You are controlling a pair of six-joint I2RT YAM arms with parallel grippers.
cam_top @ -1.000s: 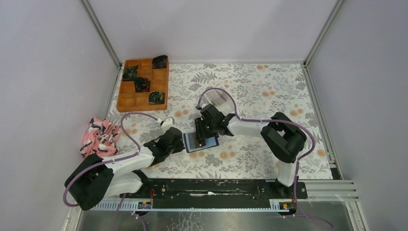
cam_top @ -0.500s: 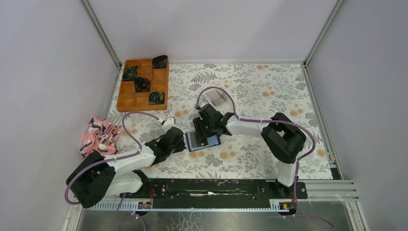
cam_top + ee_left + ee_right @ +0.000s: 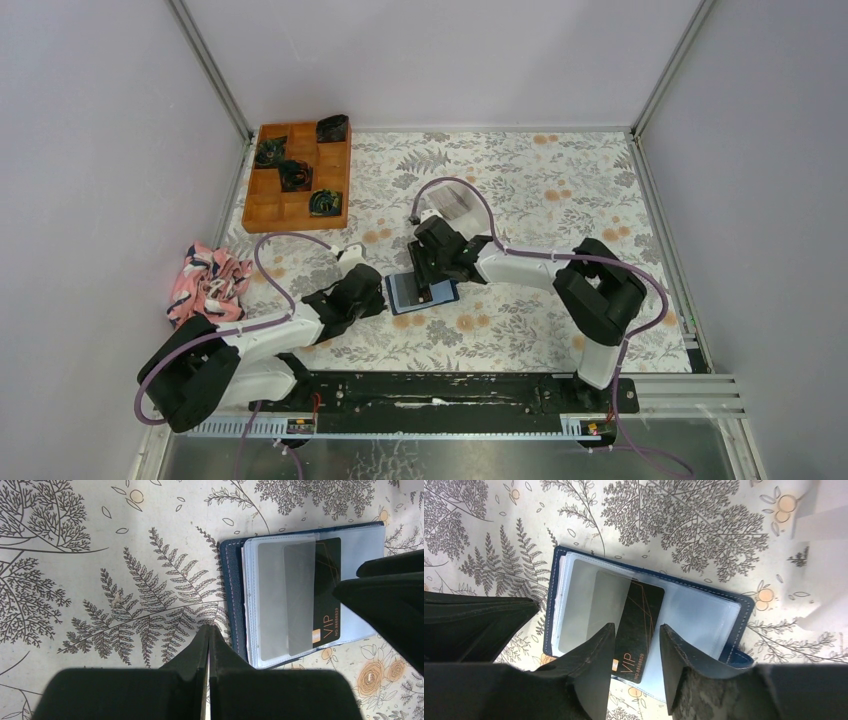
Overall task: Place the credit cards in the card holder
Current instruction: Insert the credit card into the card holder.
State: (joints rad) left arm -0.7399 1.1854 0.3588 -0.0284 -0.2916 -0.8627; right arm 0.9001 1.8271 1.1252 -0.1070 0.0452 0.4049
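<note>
Cloth, pink and patterned, lies bunched at the far left of the floral table. Beyond it, in the far left corner, sits the orange wooden tray, with dark items in several of its compartments.

Next comes the left gripper, low over the table with its two fingers pressed together and nothing between them. Its tips are just beside the near-left edge of the card holder; whether they touch it cannot be told.

The card holder lies open and flat near the middle of the table, its navy cover showing as a rim around the pale blue inside. A dark card marked "VIP" rests on it, one end tucked under a translucent sleeve and the other end free.

The right gripper hangs over that free end with its fingers spread apart, one on each side of the card. Contact with the card cannot be told.
</note>
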